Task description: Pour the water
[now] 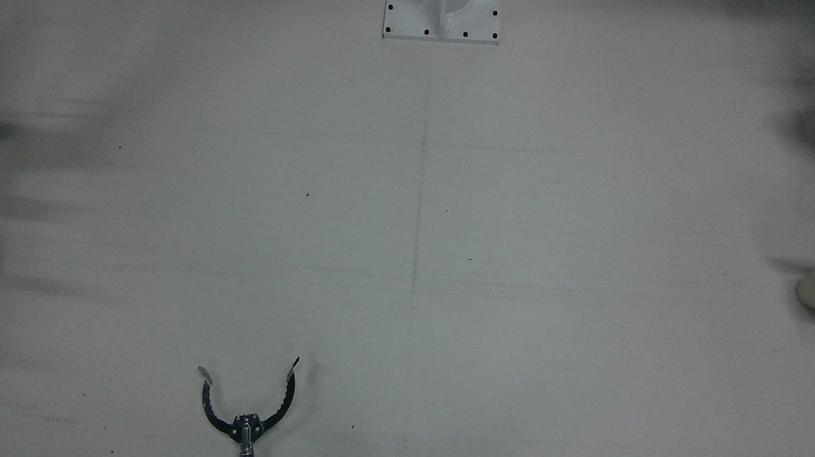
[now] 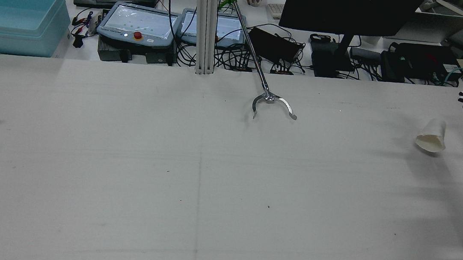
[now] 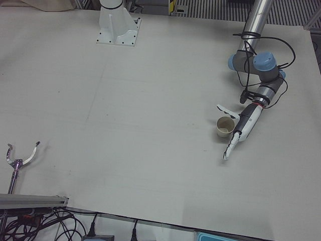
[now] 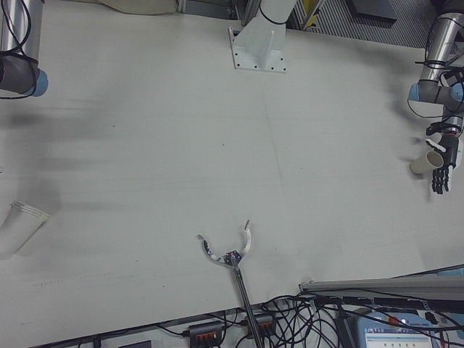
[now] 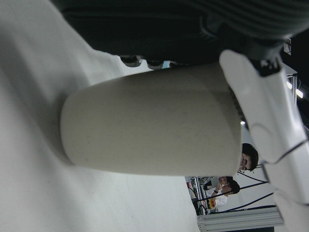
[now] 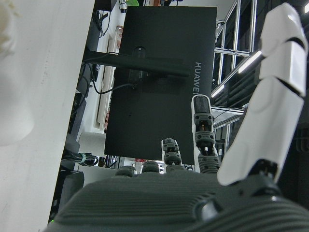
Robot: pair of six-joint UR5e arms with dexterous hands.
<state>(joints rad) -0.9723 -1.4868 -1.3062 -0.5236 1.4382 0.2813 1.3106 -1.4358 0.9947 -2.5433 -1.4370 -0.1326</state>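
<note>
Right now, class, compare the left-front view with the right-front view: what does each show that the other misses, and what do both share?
Both views show the left hand clearly, open and stretched alongside the upright beige cup, and look into that cup.

Only the right-front view shows the white paper cup lying on its side at that view's left edge, plus part of the right arm above it.

Both show the grabber tool with its jaws open, the white mounting base and the table.

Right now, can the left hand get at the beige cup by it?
Probably yes. The left hand is open beside the upright beige cup, fingers flanking it, with only bare table around it.
</note>
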